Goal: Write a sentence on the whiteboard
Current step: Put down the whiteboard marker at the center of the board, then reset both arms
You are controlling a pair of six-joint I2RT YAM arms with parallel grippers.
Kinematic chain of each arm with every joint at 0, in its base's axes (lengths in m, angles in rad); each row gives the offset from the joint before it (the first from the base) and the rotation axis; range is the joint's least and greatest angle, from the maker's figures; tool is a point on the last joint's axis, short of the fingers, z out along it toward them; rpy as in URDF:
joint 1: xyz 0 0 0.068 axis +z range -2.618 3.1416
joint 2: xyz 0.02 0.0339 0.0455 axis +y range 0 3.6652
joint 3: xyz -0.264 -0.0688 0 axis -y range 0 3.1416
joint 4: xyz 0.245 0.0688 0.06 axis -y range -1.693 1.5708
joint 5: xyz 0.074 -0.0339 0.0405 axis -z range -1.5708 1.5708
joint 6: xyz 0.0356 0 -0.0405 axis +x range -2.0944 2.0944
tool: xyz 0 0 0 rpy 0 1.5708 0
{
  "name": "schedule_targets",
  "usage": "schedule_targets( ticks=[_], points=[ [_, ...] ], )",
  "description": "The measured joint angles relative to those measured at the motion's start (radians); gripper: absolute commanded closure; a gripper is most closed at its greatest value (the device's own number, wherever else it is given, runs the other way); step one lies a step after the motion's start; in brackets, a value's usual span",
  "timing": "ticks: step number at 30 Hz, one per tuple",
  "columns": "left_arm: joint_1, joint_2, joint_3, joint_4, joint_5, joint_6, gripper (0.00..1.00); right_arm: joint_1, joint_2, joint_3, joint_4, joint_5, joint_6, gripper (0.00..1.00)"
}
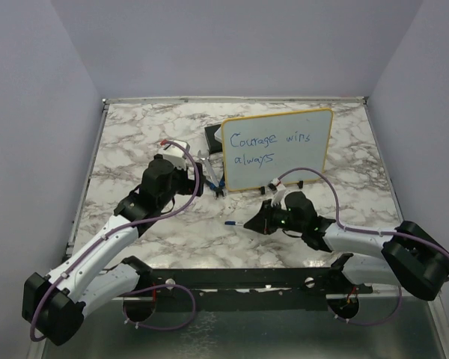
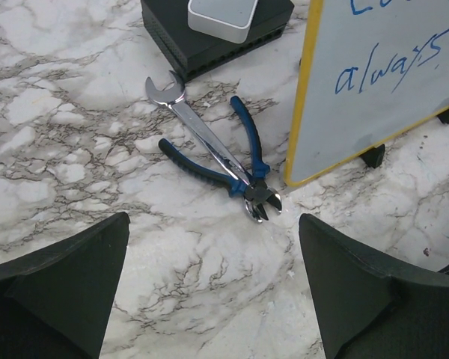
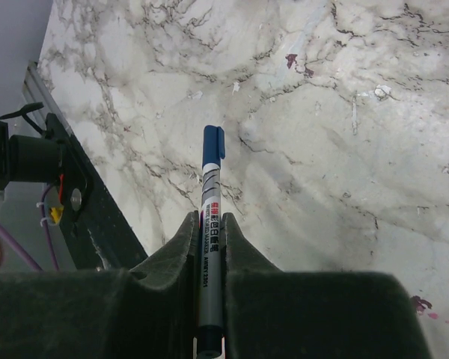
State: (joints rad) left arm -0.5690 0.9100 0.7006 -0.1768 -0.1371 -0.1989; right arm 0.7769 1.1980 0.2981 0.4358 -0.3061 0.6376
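The whiteboard [image 1: 277,149], white with a thin yellow frame and black feet, stands at the middle back and reads "Courage wins always" in blue. Its lower left corner shows in the left wrist view [image 2: 374,97]. My right gripper [image 1: 260,218] is shut on a blue-capped whiteboard marker [image 3: 209,224], low over the marble in front of the board; the marker points left [image 1: 236,223]. My left gripper [image 1: 208,187] is open and empty, hovering left of the board, its fingers [image 2: 67,284] spread wide over bare marble.
Blue-handled pliers [image 2: 232,161] and a steel wrench [image 2: 187,116] lie crossed just left of the board. A small grey-and-black box [image 2: 217,22] sits behind them. The black mounting rail [image 1: 232,280] runs along the near edge.
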Motion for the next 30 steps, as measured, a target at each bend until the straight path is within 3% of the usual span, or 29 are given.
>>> schedule_targets(
  ticks=[3,7,16,21,24,30],
  points=[
    [0.024,0.012,0.000,0.000,0.010,0.000,0.05,-0.001,0.048,-0.004,0.069,-0.013,0.013,0.87],
    [0.055,0.013,0.000,0.002,0.024,-0.002,0.05,-0.006,0.059,-0.004,0.101,-0.008,0.023,0.70],
    [0.101,0.011,-0.001,0.002,0.051,-0.004,0.05,-0.011,0.071,0.013,0.061,0.063,0.041,0.64],
    [0.109,0.006,-0.002,0.003,0.064,-0.011,0.05,-0.013,0.048,0.013,0.012,0.104,0.045,0.54],
    [0.121,0.006,-0.002,0.003,0.070,-0.024,0.05,-0.013,-0.002,0.013,-0.028,0.138,0.040,0.41],
    [0.187,0.006,-0.005,0.003,0.077,-0.070,0.04,-0.013,-0.097,0.079,-0.177,0.285,-0.018,0.06]
  ],
)
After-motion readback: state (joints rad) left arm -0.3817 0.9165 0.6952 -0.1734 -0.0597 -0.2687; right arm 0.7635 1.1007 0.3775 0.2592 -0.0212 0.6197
